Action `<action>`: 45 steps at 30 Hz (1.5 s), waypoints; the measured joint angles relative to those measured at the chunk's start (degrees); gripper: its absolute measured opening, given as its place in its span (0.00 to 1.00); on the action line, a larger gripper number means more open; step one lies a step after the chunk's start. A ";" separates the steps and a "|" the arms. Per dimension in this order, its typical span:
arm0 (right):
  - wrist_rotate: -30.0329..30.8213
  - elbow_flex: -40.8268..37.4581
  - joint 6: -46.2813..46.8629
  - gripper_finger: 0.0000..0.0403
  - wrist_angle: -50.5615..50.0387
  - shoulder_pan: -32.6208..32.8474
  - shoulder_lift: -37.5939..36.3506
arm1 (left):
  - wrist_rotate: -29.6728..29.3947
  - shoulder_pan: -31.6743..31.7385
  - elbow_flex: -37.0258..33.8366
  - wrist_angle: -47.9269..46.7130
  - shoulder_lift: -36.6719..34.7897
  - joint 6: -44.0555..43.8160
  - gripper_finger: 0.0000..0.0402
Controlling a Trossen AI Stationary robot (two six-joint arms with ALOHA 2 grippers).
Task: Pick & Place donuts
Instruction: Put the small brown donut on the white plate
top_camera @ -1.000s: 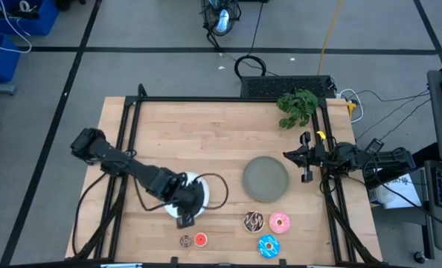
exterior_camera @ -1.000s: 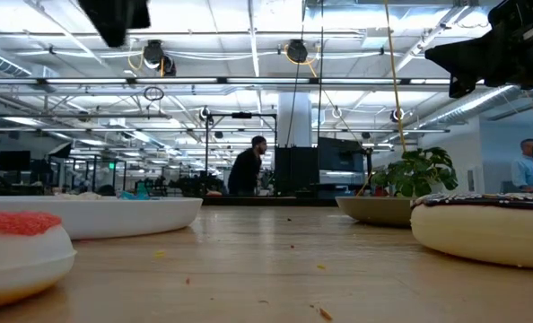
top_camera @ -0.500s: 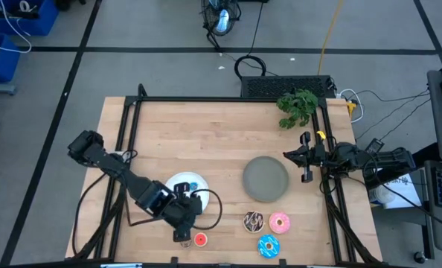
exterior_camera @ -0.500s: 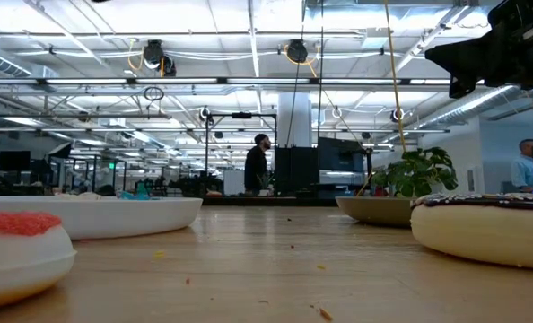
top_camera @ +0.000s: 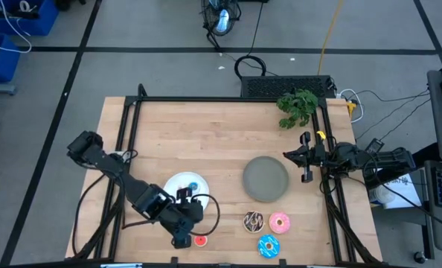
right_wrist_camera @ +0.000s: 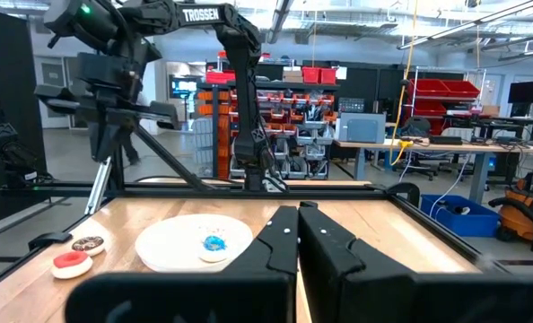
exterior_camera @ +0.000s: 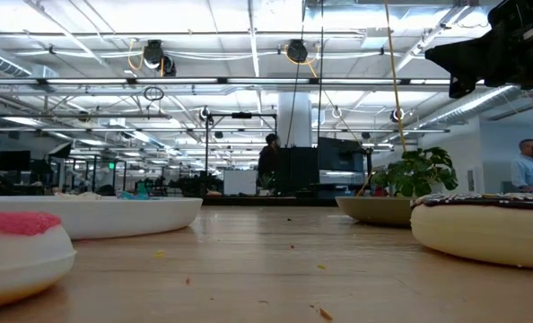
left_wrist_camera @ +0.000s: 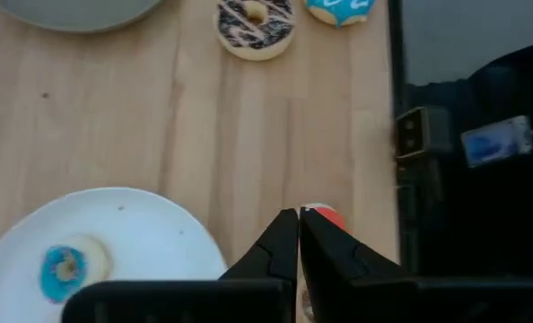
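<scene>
My left fingers are pressed together with nothing between them, hanging well above the front edge of the worktop, just beside the white plate. The tiny blue donut already lies on that plate. The tiny red donut sits below my fingertips, partly hidden behind them in the left wrist view. The tiny brown donut I cannot make out from above, because my wrist covers that spot; the right wrist view shows it on the wood just beside the red one.

The step in hand looks like picking up one of those two. To do it well I should part my fingers before going lower, centre them over the ring so they straddle it, then come straight down and close gently. The toy is small and near the worktop's edge, so a sideways nudge could push it off.

The three larger donuts wait further along: the chocolate one with white drizzle, the pink one and the blue-sprinkled one, near the grey plate.

My right fingers are pressed together and empty, parked at the right side of the worktop.
</scene>
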 joint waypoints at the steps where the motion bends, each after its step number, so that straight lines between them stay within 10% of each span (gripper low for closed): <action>1: 0.00 -0.02 -0.02 0.00 0.00 0.00 0.00 | 0.08 -0.19 0.00 0.13 0.08 -0.51 0.05; 20: -0.11 -0.02 0.57 0.00 -0.44 0.00 0.48 | 3.08 -3.79 24.20 -26.03 20.19 -4.85 0.02; 34: -0.07 -0.01 0.85 0.00 -1.23 0.00 0.79 | 4.15 -7.43 23.80 -27.98 22.68 -5.89 0.02; 45: 0.08 0.00 -1.97 0.00 -0.90 -0.02 0.79 | 3.07 -8.38 23.79 -25.46 25.60 -9.63 0.45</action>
